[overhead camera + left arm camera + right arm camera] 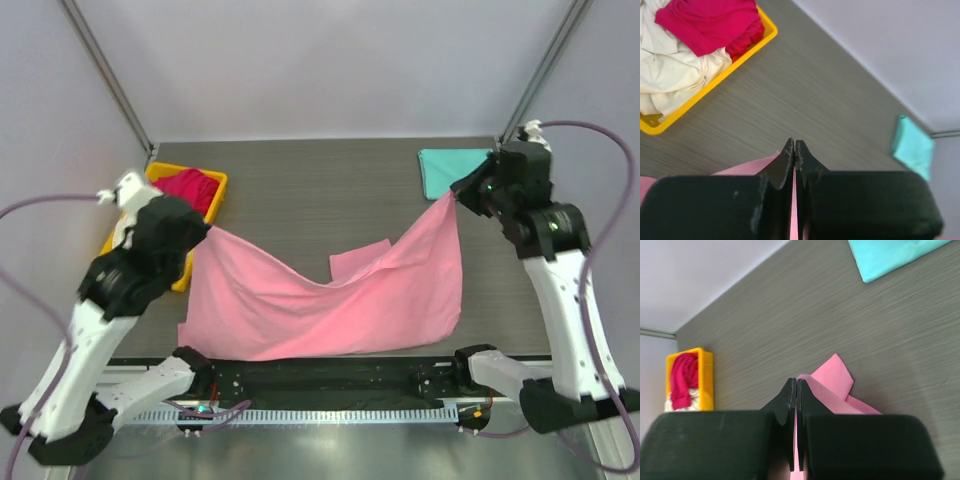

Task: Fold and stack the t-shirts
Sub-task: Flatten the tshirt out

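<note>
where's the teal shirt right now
In the top view, the teal shirt lies folded at the far right of the table, just beyond the right gripper.

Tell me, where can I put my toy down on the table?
The back middle of the table is bare, between the yellow bin and the folded teal shirt. The front is crowded: the pink shirt stretches across it, pinched by the left gripper and the right gripper.

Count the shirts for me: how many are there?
4. The pink shirt hangs spread across the near middle; the teal shirt lies folded at the far right; the red shirt and white shirt sit in the yellow bin, left. Others may hide underneath.
</note>
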`<state>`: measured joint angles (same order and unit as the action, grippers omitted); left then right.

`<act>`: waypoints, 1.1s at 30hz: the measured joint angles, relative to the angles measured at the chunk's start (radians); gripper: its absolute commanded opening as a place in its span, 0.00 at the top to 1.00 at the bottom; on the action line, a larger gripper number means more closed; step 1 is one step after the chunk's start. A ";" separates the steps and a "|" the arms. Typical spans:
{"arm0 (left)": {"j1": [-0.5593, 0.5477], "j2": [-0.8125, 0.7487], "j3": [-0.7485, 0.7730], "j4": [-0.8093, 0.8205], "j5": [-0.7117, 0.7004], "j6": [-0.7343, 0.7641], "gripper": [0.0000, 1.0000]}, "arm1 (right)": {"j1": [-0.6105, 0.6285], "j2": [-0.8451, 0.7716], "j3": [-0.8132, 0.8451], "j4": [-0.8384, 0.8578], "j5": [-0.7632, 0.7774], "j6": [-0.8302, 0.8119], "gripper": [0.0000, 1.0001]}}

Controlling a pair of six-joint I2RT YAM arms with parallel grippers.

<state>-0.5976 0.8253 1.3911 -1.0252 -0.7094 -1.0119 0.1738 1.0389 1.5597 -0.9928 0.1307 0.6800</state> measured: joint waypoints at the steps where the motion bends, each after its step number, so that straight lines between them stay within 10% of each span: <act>1: 0.007 0.063 -0.006 0.014 0.002 0.012 1.00 | 0.000 0.043 -0.024 0.036 0.003 -0.001 0.99; 7: 0.148 0.547 0.219 0.146 0.093 0.085 1.00 | -0.002 0.452 0.148 0.151 0.039 -0.037 0.99; 13: 0.277 1.057 1.070 0.139 0.182 0.109 1.00 | -0.053 0.914 0.960 0.221 0.084 -0.103 0.99; 16: 0.283 1.070 1.207 0.181 0.220 0.131 1.00 | -0.107 0.890 1.017 0.284 0.118 -0.114 0.99; 33: 0.278 0.091 -0.101 0.348 0.180 0.227 1.00 | -0.160 0.042 -0.058 0.364 -0.043 -0.126 0.99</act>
<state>-0.3195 0.9161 1.2896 -0.6769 -0.5297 -0.7853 0.0135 1.0805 1.5021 -0.6289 0.0879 0.5537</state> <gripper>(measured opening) 0.005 0.026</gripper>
